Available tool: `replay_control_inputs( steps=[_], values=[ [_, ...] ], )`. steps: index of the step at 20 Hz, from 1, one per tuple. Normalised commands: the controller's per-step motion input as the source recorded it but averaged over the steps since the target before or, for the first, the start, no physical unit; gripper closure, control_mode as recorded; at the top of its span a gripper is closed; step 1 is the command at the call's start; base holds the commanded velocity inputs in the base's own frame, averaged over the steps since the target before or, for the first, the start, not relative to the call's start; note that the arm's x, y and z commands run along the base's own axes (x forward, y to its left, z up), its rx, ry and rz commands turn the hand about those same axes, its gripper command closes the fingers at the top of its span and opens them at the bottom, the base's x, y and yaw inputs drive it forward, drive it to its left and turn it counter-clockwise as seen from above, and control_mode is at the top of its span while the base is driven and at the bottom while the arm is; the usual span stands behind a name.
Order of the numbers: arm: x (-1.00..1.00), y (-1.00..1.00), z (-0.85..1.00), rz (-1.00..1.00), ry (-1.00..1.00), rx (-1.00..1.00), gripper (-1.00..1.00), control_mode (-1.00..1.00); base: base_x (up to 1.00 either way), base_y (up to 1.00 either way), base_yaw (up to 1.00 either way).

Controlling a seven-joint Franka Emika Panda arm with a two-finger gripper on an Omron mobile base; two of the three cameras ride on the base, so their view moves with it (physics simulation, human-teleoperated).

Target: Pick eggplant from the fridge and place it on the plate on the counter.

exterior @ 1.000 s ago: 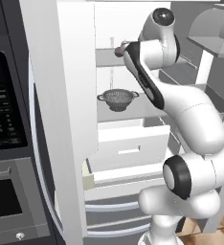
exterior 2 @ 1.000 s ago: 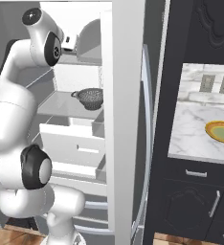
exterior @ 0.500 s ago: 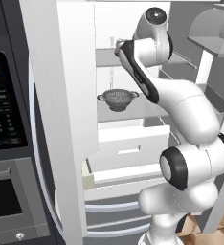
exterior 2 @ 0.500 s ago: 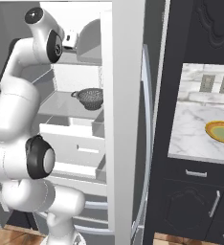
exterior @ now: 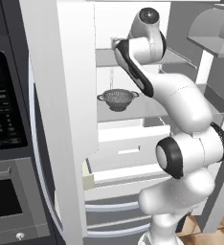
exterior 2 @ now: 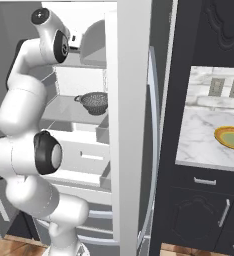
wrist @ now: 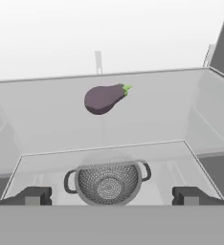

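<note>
Fridge (exterior: 61, 119) open, white door edge standing as a tall post at the front of both base views. Arm reaches up and in at upper-shelf height, elbow bent, wrist well inside the cabinet. Gripper (wrist: 109, 196) jaws spread wide, two dark fingertips (wrist: 35, 195) at the far left and right of the hand view, nothing between them, nothing touched.

Eggplant (wrist: 104, 98) lies on the grey upper shelf (wrist: 171, 115), dark purple, green stem end pointing right in the hand view, roughly mid-shelf and toward the back wall. Bare shelf all around it; side walls well apart from it, front shelf edge clear of it. The gripper sits short of the eggplant, apart from it.

Dark mesh colander (wrist: 106, 183) sits upright on the shelf below, seen through the shelf front in the hand view, roughly centred between the fingertips. In the left base view the colander (exterior: 117, 99) stands mid-shelf above the white drawer (exterior: 130, 150), free space on both sides.

Plate (exterior 2: 232, 138), yellow-orange rim and green centre, rests on the marble surface (exterior 2: 199, 140) right of the fridge, near its right side; open marble to the plate's left and front. Dark cabinets with silver handles below. Dark oven panel (exterior: 4, 115) left of the fridge door.
</note>
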Motion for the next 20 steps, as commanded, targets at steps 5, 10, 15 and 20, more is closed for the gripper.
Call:
replay_control_inputs(
  steps=[5,10,15,20],
  values=[
    [0.39,0.11,-0.06,0.0,0.0,0.0,-1.0,-1.0,0.0,0.0,0.0],
    [0.41,0.06,-0.09,-0.02,0.0,0.0,-1.0,-1.0,0.0,0.0,0.0],
    [0.46,0.0,-0.1,-0.07,0.0,0.0,-1.0,-1.0,0.0,0.0,0.0],
    [0.44,0.05,-0.08,-0.07,0.0,0.0,-1.0,-1.0,0.0,0.0,0.0]
  ],
)
